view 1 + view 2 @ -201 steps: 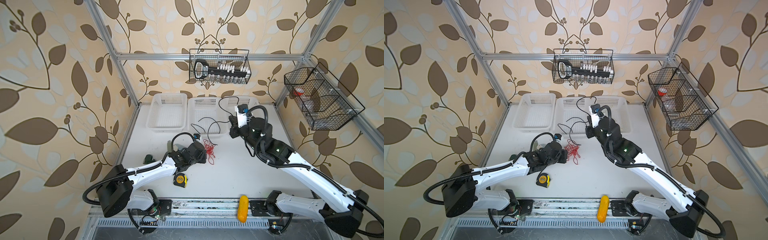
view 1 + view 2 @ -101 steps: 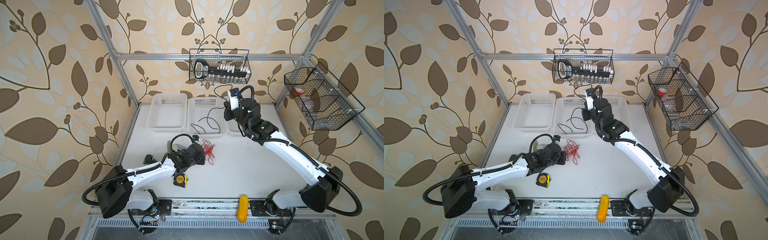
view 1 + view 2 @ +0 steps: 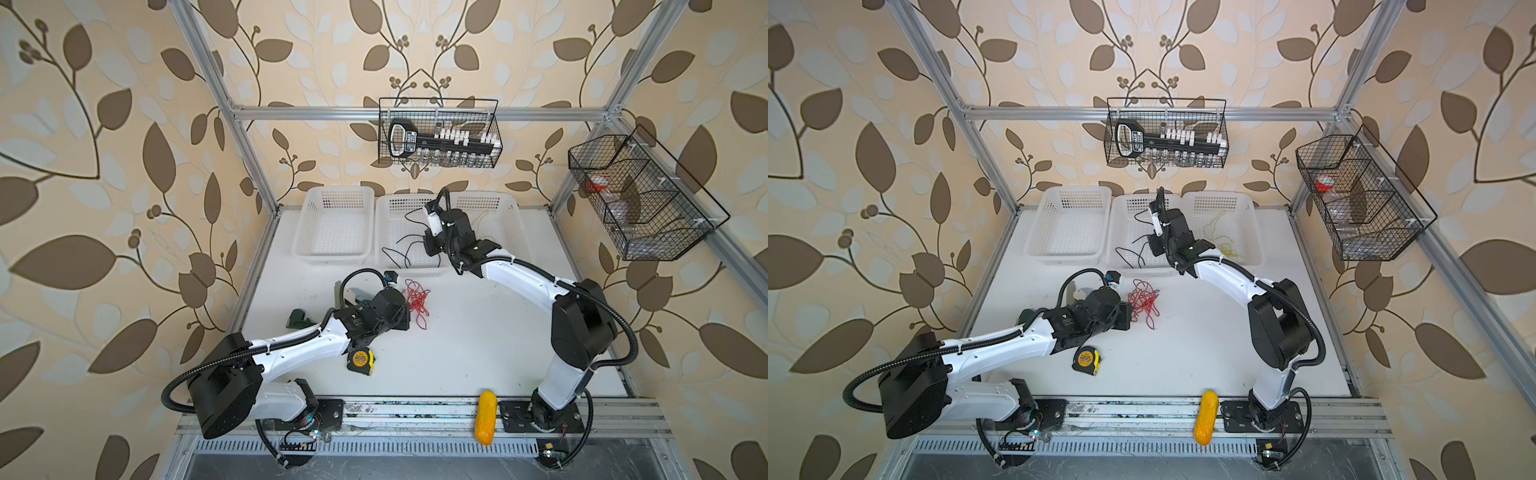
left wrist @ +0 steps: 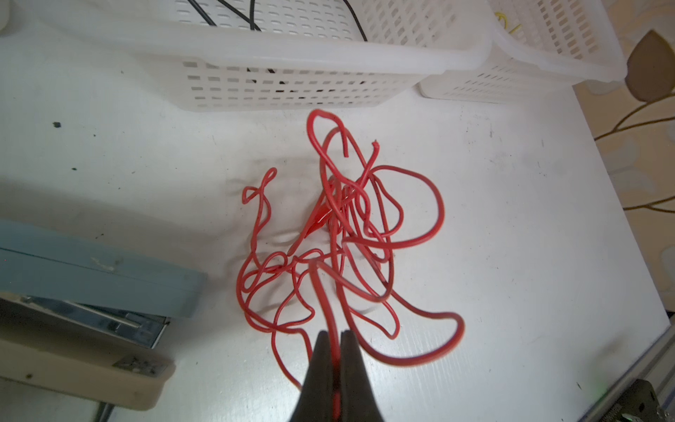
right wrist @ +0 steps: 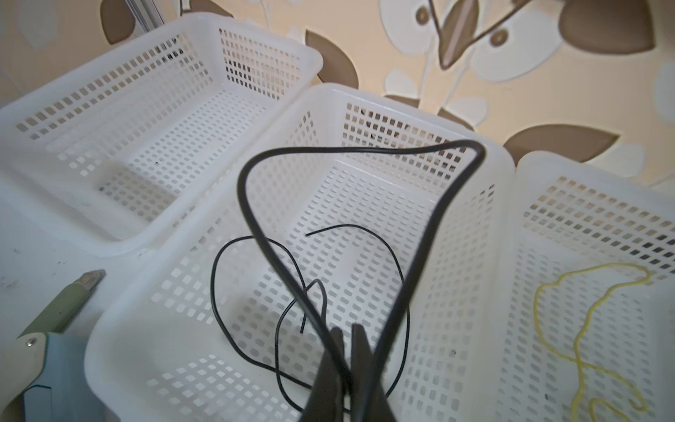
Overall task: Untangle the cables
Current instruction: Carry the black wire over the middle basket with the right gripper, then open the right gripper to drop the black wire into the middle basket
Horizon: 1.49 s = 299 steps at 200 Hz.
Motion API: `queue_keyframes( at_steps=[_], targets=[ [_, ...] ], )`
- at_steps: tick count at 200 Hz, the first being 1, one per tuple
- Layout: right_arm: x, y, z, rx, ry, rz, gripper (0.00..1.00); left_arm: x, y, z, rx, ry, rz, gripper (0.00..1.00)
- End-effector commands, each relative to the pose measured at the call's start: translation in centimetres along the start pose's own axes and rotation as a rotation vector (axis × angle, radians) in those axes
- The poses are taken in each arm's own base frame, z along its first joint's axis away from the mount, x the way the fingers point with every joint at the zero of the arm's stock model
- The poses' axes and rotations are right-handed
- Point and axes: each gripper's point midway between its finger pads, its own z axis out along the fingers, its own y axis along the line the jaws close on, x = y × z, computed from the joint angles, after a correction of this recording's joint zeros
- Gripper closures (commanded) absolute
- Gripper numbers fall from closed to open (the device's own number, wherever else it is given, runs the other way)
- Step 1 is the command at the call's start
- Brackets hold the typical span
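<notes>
R tool point(image 5: 347, 332) shifted, clamps black cable point(image 5: 365, 148) (over basket point(image 5: 383, 98)), L tool point(image 4: 336, 334) clamps red cable point(image 4: 320, 292)

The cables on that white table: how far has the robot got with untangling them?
Done: a thin yellow cable lies in the right white perforated basket, and thin black cable lies in the middle white basket. In hand: the right hand is shut on a black cable loop above that basket; the left hand pinches a strand of the red cable tangle. Left: that tangle is knotted on the table.
</notes>
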Motion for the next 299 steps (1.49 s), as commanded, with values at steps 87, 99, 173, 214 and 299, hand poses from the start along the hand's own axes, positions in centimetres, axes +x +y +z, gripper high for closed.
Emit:
queue_keyframes(
  at_steps=[87,99,173,214,299],
  targets=[
    [4.7,-0.7,2.3,-0.003,0.167,0.081,0.82,-1.7,-0.8,-0.5,0.028,-0.057,-0.006,1.00],
    [4.4,-0.5,2.1,-0.015,0.160,0.083,0.77,-1.7,-0.8,-0.6,0.027,-0.056,-0.005,1.00],
    [3.2,0.2,-1.6,-0.084,0.121,0.119,0.55,-1.7,-0.7,-0.9,0.026,-0.060,-0.005,1.00],
    [4.1,0.0,-5.0,-0.081,0.108,0.148,0.55,-2.0,-0.9,-1.1,0.035,-0.066,-0.006,1.00],
    [9.8,4.7,-11.3,-0.161,0.073,0.065,0.55,-3.5,-2.7,-2.6,0.098,-0.094,0.032,1.00]
  ],
)
